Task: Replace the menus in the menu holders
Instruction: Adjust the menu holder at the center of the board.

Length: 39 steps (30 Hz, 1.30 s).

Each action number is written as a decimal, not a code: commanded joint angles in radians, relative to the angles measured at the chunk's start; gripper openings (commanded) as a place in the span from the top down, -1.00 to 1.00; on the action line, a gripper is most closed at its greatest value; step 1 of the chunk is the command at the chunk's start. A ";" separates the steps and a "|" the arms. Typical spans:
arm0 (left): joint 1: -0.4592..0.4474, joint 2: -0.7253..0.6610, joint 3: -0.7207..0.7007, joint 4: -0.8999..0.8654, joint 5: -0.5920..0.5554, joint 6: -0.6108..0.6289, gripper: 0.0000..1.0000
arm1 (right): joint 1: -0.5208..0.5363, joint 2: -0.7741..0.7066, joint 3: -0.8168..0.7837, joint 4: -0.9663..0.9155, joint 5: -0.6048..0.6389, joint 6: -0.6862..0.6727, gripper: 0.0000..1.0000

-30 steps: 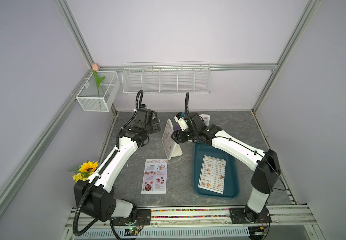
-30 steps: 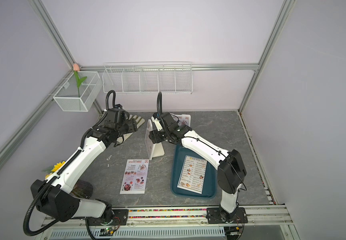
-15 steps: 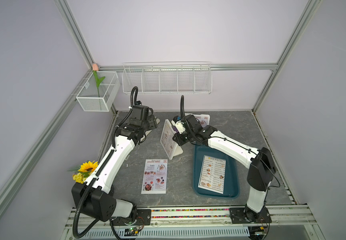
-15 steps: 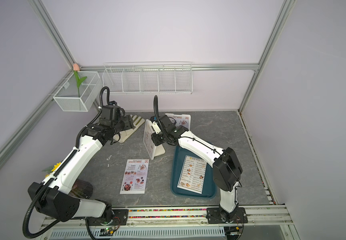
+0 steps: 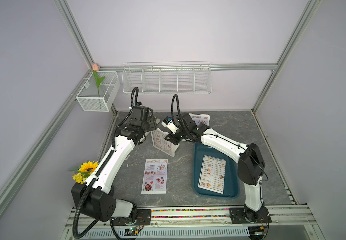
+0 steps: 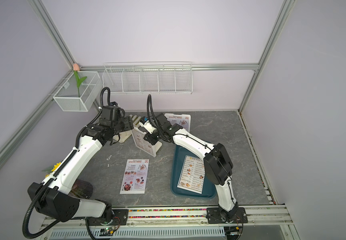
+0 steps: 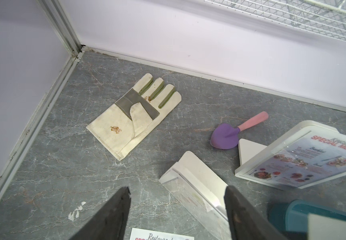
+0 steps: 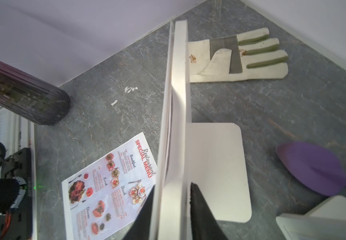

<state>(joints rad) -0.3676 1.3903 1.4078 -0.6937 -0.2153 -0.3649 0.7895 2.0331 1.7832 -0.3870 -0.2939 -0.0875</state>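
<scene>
The grey desk [image 5: 242, 128] is the biggest thing I see. On its right side sits the dark tray [image 5: 231, 188], with a white menu [image 5: 212, 173] lying flat inside it. Then come the two white menu holders. The far holder [image 7: 313, 126] stands by the back wall with a pink menu [image 7: 313, 160] behind its clear front. The near holder [image 8: 215, 170] stands in the middle of the desk; its sheet looks like the white kind, but I can't read it well. A second pink menu [image 5: 155, 176] lies flat on the desk in front of it, well apart from the tray. A pale glove [image 7: 134, 116] and a small purple scoop [image 7: 226, 136] lie near the back wall.

My right pincer [image 8: 172, 185] is narrow and looks pinched on the upper edge of the near holder, one jaw in front and one behind. My left pincer [image 7: 177, 188] is wide, holds nothing and hangs over the desk just beside that holder.

I think the holders are stiff and light, so one may slide or tip on the smooth desk. The edge of the slanted face looks like a good place to hold it. The menus are thin and floppy and lie flat, so I would take one by a corner and pinch softly, so it does not crease
</scene>
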 commanded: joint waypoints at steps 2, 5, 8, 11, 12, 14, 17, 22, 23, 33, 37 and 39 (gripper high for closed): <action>-0.027 -0.069 -0.054 -0.048 0.007 -0.006 -0.48 | -0.038 0.007 0.027 -0.009 -0.056 -0.070 0.17; -0.039 -0.094 -0.067 -0.056 0.007 -0.011 -0.48 | -0.066 -0.010 0.024 -0.005 -0.050 -0.077 -0.18; -0.047 -0.100 -0.058 -0.060 0.000 -0.007 -0.48 | -0.083 -0.047 0.011 -0.014 -0.022 -0.084 -0.35; -0.047 -0.087 -0.044 -0.066 -0.006 0.000 -0.49 | -0.083 -0.114 -0.004 -0.055 0.015 -0.061 -0.45; -0.047 -0.086 -0.039 -0.066 -0.004 0.002 -0.49 | -0.082 -0.144 -0.026 -0.056 0.032 -0.041 -0.48; -0.047 -0.083 -0.035 -0.058 0.001 0.001 -0.49 | -0.078 -0.203 -0.088 -0.044 0.080 0.017 -0.52; -0.047 -0.079 -0.028 -0.049 0.006 0.001 -0.49 | -0.074 -0.307 -0.263 0.068 0.174 0.191 -0.51; -0.049 -0.065 -0.019 -0.043 0.015 0.002 -0.49 | -0.046 -0.400 -0.494 0.289 0.272 0.414 0.06; -0.051 -0.063 -0.018 -0.043 0.018 0.001 -0.48 | -0.036 -0.401 -0.505 0.299 0.291 0.440 0.23; -0.062 -0.063 -0.019 -0.035 0.022 0.006 -0.48 | 0.017 -0.293 -0.505 0.358 0.447 0.663 0.53; -0.062 -0.071 -0.023 -0.033 0.018 0.013 -0.48 | 0.018 -0.232 -0.467 0.381 0.445 0.702 0.54; -0.062 -0.071 -0.025 -0.036 0.012 0.018 -0.48 | 0.018 -0.211 -0.454 0.398 0.439 0.710 0.55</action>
<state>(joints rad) -0.4259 1.3266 1.3594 -0.7315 -0.2005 -0.3573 0.8013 1.8019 1.2942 -0.0414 0.1276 0.5648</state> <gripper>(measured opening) 0.742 0.227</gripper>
